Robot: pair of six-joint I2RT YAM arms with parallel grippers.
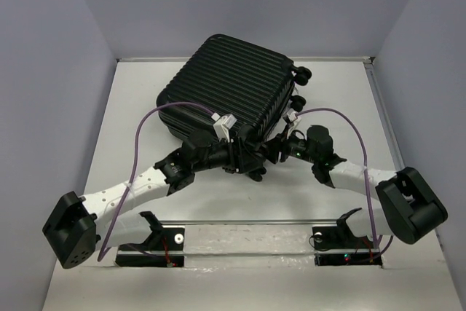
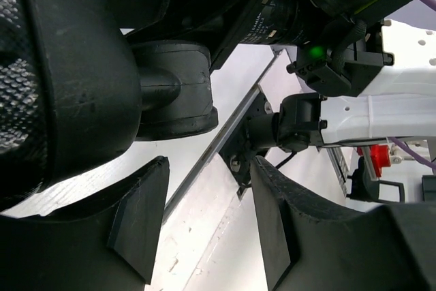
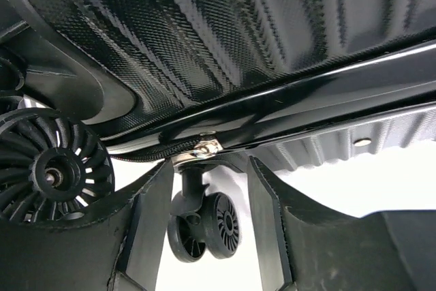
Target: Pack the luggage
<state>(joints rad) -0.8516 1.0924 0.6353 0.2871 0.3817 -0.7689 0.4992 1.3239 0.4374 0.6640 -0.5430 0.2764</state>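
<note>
The luggage (image 1: 226, 85), a closed black ribbed suitcase, lay on the white surface (image 1: 138, 121) near the middle of its far edge. Both arms met at its near side. The left hand (image 2: 208, 168) stood partly spread with nothing between its fingers, and the right hand (image 3: 210, 168) was likewise apart and empty, just below the zipper seam, a caster wheel (image 3: 204, 226) showing through the gap.

I count one suitcase (image 1: 226, 81) on one table (image 1: 131, 129), and three wheels (image 1: 301, 74) of it show from above. I have two arms, the left arm (image 1: 138, 191) and the right arm (image 1: 357, 176), with two purple cables (image 1: 138, 151).
</note>
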